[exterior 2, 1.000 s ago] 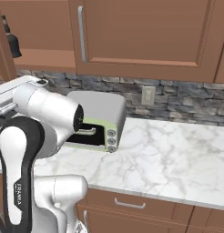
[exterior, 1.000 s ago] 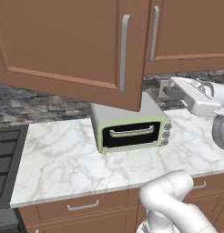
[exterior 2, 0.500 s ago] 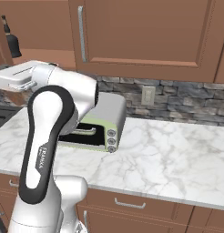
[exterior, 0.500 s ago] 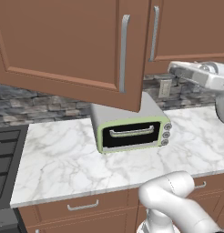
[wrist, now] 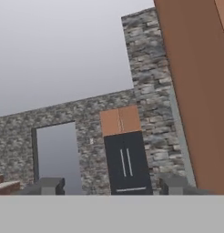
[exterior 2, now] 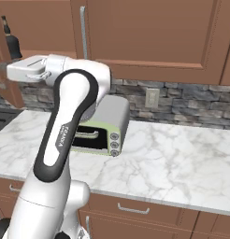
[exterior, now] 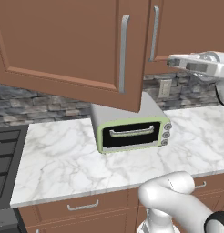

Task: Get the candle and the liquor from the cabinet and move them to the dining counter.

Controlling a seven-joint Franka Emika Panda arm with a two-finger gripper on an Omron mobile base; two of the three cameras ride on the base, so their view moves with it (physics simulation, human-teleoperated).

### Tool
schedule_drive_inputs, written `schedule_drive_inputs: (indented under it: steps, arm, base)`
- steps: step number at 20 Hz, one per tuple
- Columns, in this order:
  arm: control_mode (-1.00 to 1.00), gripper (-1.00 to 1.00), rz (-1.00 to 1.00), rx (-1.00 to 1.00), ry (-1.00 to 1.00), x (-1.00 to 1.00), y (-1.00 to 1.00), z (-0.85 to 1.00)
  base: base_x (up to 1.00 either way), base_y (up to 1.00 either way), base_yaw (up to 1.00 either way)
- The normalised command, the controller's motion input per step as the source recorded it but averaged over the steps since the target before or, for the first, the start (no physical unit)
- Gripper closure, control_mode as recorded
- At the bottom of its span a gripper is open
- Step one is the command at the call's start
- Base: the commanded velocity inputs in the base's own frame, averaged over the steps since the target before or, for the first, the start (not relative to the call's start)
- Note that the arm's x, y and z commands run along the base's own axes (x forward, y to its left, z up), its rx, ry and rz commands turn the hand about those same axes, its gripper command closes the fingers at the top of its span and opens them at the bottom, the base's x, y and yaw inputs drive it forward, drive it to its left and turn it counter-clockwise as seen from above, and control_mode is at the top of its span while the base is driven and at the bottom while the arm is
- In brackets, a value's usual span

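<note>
Marble worktop (exterior: 63, 159) carrying a green toaster oven (exterior: 132, 132) beneath the brown cabinet (exterior: 77, 45), one door swung open. Liquor (exterior 2: 13, 43) stands inside the cabinet at upper left in the right base view. Gripper (wrist: 111, 185), raised to cabinet height, has its jaws spread apart and empty.

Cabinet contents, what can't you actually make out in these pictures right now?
- Candle: I cannot find it; the open cabinet door covers the shelf in the left base view.
- Liquor: in the right base view the neck and nearly the whole body, its base just above the gripper.
- Gripper: its open tips are both in view near the bottom of the hand view.
</note>
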Motion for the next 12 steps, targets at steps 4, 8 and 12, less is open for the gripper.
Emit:
schedule_drive_inputs:
  steps: [4,8,12]
  arm:
    - [-1.0,-1.0,0.01,-0.04,-0.06,0.27,0.0,0.0]
    - [-1.0,-1.0,0.0,-0.01,-0.12,0.21,0.0,-0.01]
    - [-1.0,-1.0,0.0,0.0,-0.08,0.42,0.0,-0.06]
  base:
    - [0.0,0.0,0.0]
    - [0.0,0.0,0.0]
    - [0.0,0.0,0.0]
